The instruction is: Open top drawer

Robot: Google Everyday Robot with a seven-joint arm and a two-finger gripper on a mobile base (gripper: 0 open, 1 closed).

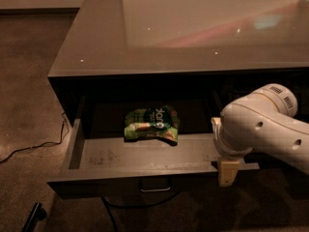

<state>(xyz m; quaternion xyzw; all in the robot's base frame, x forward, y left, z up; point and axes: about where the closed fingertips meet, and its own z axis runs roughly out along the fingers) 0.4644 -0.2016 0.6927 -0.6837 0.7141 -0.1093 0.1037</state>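
Camera view: top drawer (145,154) stands out from under the surface (193,33), front panel toward the camera. Gripper (228,172) is at the panel's right end, overlapping its top edge, well right of the centre pull (155,185); can't tell its grip state. Drawer is wide, shallow, dark grey, with a scuffed lighter floor. 1 green snack bag (152,125) lies near the back, left of the arm (263,127).
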